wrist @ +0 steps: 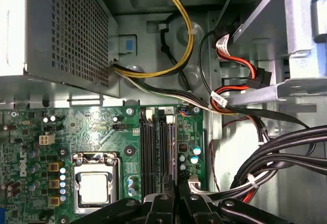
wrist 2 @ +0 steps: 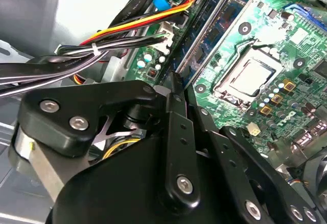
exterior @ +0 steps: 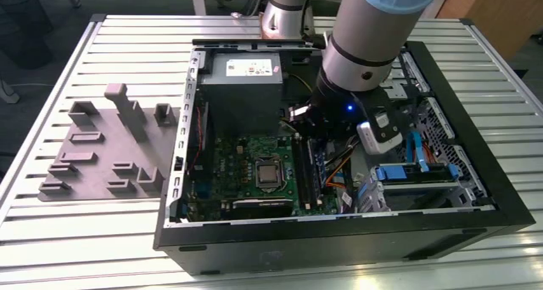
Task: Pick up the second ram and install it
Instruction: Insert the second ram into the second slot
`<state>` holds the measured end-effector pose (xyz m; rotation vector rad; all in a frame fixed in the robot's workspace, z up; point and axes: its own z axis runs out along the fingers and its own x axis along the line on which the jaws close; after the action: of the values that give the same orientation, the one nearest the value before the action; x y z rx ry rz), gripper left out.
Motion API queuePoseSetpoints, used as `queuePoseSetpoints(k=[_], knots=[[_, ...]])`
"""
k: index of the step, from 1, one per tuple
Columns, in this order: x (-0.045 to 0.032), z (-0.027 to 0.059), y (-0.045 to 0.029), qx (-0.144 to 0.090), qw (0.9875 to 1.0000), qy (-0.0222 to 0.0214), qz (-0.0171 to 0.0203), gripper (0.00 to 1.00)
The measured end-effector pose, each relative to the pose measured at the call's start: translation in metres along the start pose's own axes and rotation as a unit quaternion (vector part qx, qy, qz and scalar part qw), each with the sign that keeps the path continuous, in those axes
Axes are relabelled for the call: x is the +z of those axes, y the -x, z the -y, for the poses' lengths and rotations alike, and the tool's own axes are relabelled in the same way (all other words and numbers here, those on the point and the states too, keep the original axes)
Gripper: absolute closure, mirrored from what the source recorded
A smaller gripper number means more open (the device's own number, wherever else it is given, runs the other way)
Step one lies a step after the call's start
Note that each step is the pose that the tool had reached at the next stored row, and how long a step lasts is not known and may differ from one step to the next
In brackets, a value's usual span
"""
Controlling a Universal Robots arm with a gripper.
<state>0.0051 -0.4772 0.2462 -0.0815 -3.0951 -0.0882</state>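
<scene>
While my clenched pincer (wrist: 169,196) sits at the ram (wrist: 166,152), low in the frame, a crooked push could snap it.

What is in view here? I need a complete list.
computer case: one, black, on the table
table: one, pale, under the case
tray: one, grey, exterior view's left of case
power supply: one, grey, inside the case
motherboard: one, green, inside the case
ram: two seen, blue-green, at the slots by the gripper
cables: several, yellow, black, red, inside the case
robot arm: one, silver, reaching into the case
gripper: one, black, over the memory slots
</scene>
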Motion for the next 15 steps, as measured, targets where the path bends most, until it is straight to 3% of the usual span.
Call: queuePoseSetpoints(k=[15], knots=[[-0.0021,-0.0006,0.0015,0.0,1.0,-0.0001,-0.0001,0.86]])
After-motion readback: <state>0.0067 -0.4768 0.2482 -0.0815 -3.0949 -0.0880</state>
